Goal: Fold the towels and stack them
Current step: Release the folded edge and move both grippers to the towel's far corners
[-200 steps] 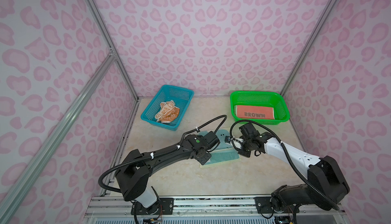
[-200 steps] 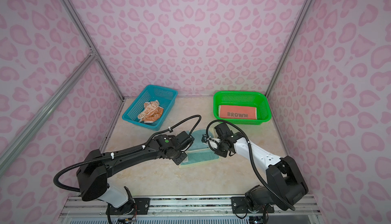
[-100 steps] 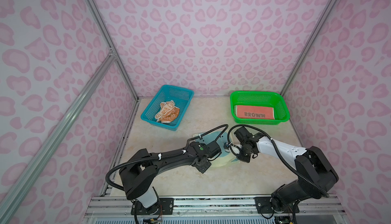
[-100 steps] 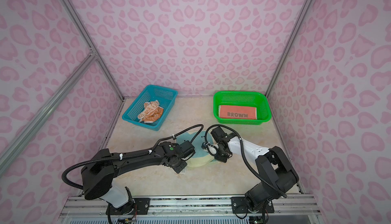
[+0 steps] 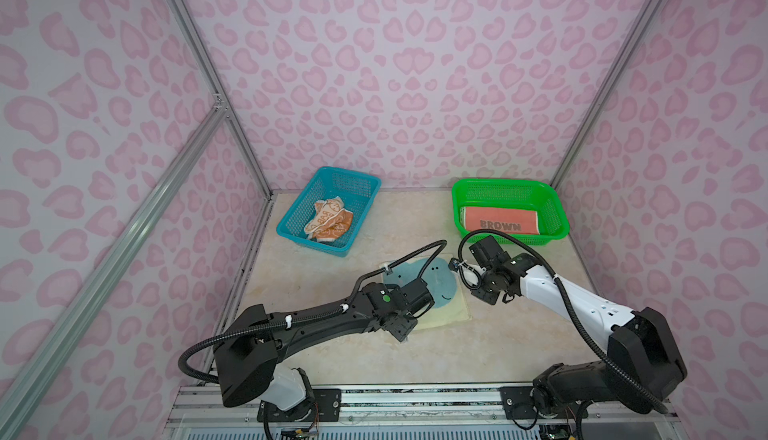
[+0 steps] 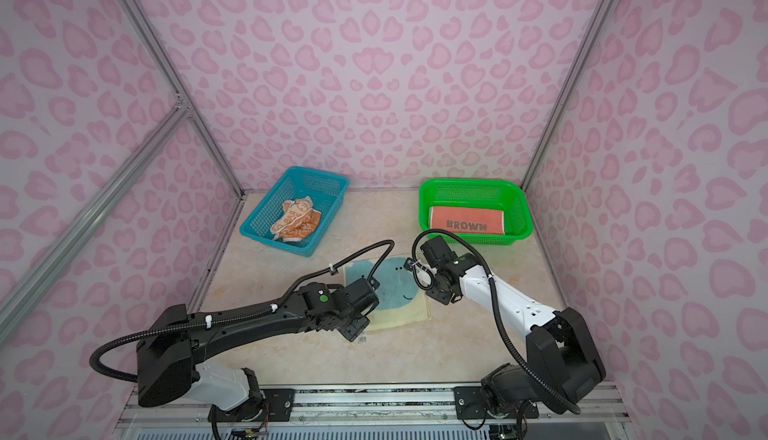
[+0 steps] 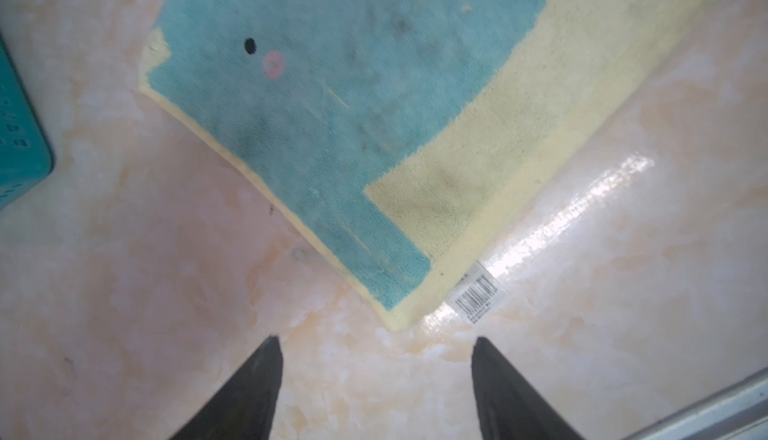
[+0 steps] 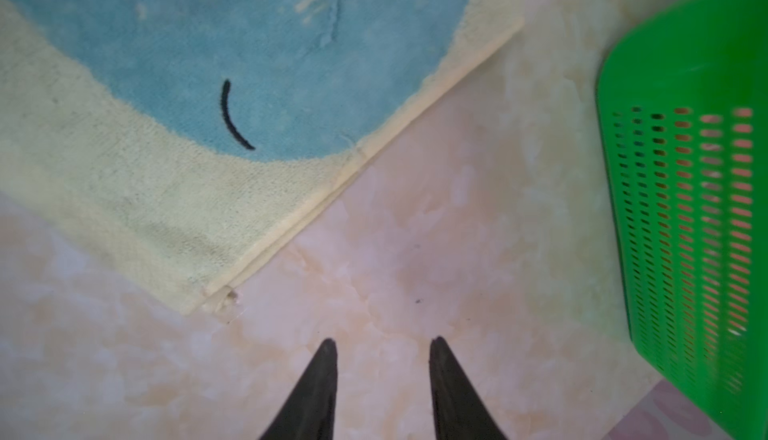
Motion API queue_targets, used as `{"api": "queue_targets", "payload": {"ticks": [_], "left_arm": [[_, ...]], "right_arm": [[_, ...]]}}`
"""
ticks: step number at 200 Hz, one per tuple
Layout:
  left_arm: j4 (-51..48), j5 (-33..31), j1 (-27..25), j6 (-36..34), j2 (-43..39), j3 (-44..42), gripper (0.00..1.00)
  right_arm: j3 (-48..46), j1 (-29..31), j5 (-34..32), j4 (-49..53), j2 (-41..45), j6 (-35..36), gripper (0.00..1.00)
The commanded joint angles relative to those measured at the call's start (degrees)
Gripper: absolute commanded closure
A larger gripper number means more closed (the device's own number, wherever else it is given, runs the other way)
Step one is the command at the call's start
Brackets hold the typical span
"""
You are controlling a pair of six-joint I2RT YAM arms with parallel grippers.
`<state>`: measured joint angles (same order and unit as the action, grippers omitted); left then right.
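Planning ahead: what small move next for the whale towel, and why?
Probably lower the open left gripper and right gripper onto corners of the whale towel for a second fold: it lies doubled on the table, broader than the BROWN towel in the green basket.

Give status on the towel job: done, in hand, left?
Done: BROWN towel folded in the green basket. In hand: whale towel folded double on the table, layered edge showing in the right wrist view; left end effector and right end effector both open, clear of it. Left: stack it on BROWN, then fold the crumpled towel in the blue basket.
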<state>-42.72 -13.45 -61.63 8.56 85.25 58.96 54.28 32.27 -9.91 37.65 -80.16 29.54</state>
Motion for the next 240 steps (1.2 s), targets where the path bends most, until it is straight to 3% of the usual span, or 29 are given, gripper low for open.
{"api": "queue_targets", "payload": {"ticks": [1, 26, 51, 82, 149, 240], "left_arm": [[3.3, -7.1, 2.4, 3.2, -1.4, 0.6, 0.23], [6.9, -6.6, 8.7, 6.4, -1.5, 1.6, 0.23], [9.6, -3.0, 15.5, 9.2, -0.5, 3.2, 0.23], [11.6, 0.1, 20.4, 10.4, 4.0, 6.7, 0.23], [12.3, 2.7, 25.7, 12.8, 19.1, 14.4, 0.27], [16.0, 4.6, 27.8, 12.5, 26.7, 16.3, 0.36]], "right_arm": [[0.6, -0.1, 0.8, -4.3, 0.0, -5.4, 0.62], [3.0, -0.6, 2.5, -9.6, -2.6, -11.2, 0.62], [9.2, -1.6, 5.1, -8.8, -8.6, -16.0, 0.63], [16.3, -2.3, 5.8, -7.4, -16.5, -21.2, 0.63], [24.9, -3.3, 9.0, -7.8, -28.4, -27.7, 0.64], [28.7, -3.3, 7.7, -7.6, -34.6, -24.2, 0.64]]}}
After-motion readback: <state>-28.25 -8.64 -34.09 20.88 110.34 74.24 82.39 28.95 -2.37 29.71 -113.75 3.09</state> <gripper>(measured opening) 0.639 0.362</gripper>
